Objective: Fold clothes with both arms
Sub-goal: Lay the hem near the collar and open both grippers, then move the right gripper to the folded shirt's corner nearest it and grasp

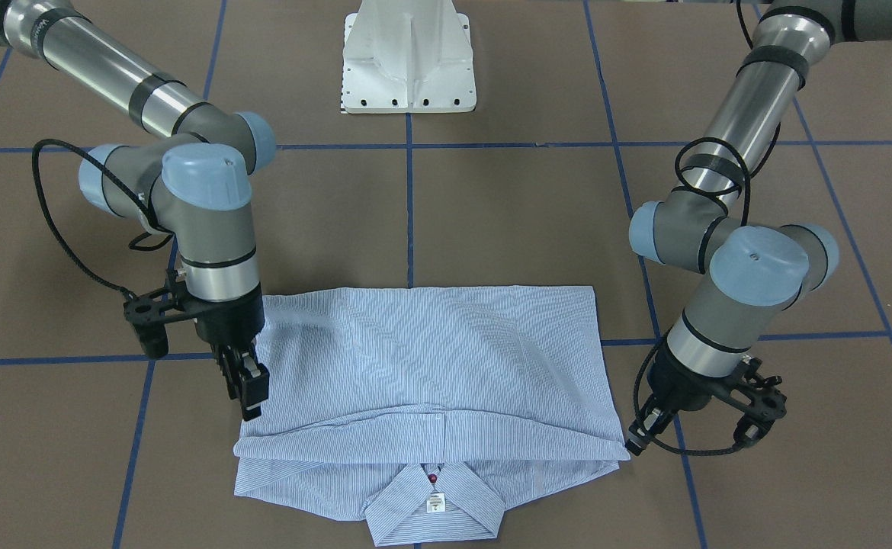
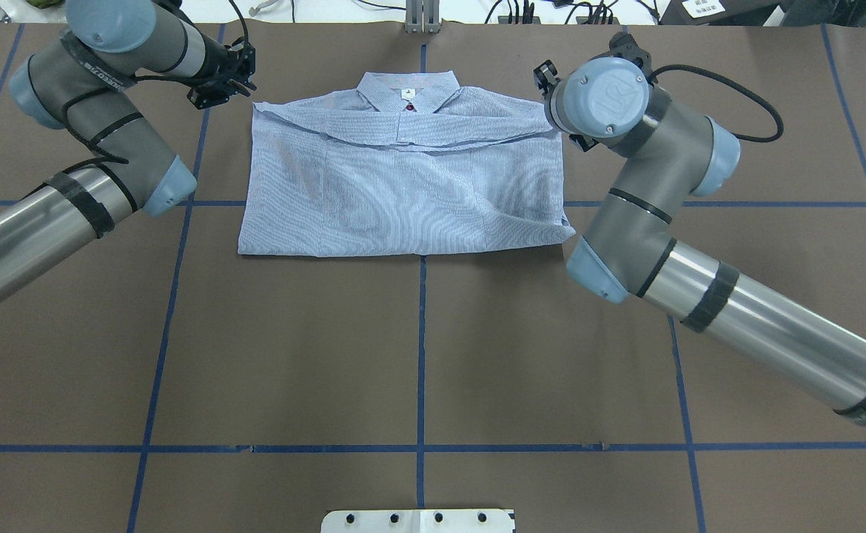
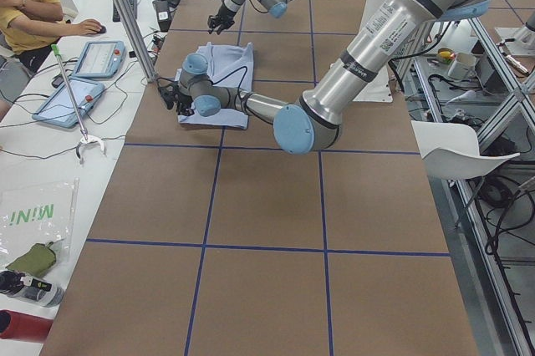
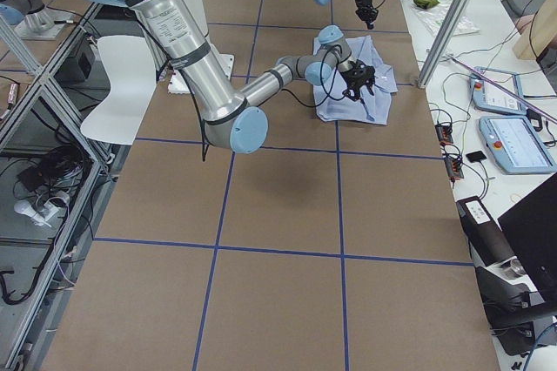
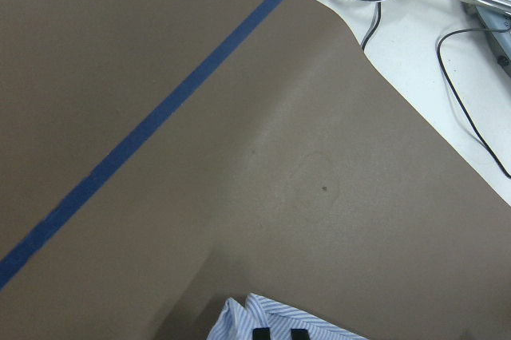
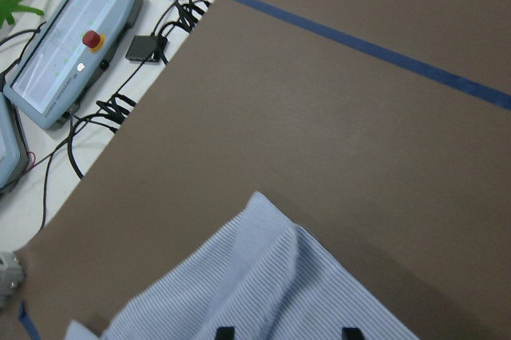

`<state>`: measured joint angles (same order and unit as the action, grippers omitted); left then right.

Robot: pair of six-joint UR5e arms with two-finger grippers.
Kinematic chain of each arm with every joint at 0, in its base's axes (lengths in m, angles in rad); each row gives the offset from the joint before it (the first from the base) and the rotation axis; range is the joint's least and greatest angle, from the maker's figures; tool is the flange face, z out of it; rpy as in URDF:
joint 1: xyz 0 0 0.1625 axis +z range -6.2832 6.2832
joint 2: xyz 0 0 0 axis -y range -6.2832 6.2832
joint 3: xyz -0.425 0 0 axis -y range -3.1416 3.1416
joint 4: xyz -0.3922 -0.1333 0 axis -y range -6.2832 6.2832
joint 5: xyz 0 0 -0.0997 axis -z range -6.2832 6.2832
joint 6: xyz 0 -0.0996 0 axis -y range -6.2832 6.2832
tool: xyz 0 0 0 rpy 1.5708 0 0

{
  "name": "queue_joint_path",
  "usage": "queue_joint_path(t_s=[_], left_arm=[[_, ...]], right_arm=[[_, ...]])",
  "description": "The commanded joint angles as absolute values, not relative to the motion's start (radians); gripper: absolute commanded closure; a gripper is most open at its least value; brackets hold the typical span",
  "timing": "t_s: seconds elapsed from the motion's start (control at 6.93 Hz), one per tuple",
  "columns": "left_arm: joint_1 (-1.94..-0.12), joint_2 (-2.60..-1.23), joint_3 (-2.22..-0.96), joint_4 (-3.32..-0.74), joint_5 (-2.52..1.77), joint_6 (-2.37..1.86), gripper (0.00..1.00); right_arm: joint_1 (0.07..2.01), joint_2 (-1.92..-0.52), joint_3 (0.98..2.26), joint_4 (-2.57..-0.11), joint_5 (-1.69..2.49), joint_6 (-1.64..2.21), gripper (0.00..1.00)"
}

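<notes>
Brown table [image 2: 418, 355] is carrying a grid of blue tape lines [image 2: 551, 447]. Striped shirt [image 2: 403, 192] is lying flat on it toward 12 o'clock in the overhead view. It is sitting folded into a rough rectangle, collar [image 2: 405, 92] pointing to 12, and covering part of one crosswise tape line. White base plate [image 2: 418, 520] is sitting at 6 o'clock, well apart from the shirt.

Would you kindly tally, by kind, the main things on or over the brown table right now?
striped shirt: 1
Robot arms: 2 (left arm, right arm)
white pedestal base: 1
Total: 4
</notes>
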<state>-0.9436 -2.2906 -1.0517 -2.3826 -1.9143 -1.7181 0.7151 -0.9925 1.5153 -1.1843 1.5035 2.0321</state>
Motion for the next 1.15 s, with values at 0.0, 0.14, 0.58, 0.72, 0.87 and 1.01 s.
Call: queue_joint_path(t_s=[0.0, 0.14, 0.58, 0.72, 0.87, 1.01], left_arm=[[-0.948, -2.252, -1.077, -2.425, -1.914, -1.717, 0.79], [-0.948, -2.246, -1.078, -2.427, -1.914, -1.717, 0.79], [-0.948, -2.237, -1.086, -2.431, -1.913, -1.717, 0.79], [-0.948, -2.227, -1.088, -2.433, -1.913, -1.717, 0.79], [-0.948, -2.224, -1.097, -2.431, -1.911, -1.715, 0.79], [-0.948, -2.218, -1.098, -2.431, -1.911, -1.715, 0.79]], right_arm=[[0.588, -1.236, 1.78, -1.187, 1.502, 2.074, 0.33], [0.54, -1.244, 1.769, -1.186, 1.488, 2.112, 0.32], [0.502, -1.227, 1.718, -1.177, 1.417, 2.188, 0.24], [0.502, -1.224, 1.715, -1.177, 1.417, 2.192, 0.24], [0.502, -1.221, 1.694, -1.175, 1.416, 2.192, 0.27], [0.503, -1.213, 1.681, -1.175, 1.416, 2.192, 0.31]])
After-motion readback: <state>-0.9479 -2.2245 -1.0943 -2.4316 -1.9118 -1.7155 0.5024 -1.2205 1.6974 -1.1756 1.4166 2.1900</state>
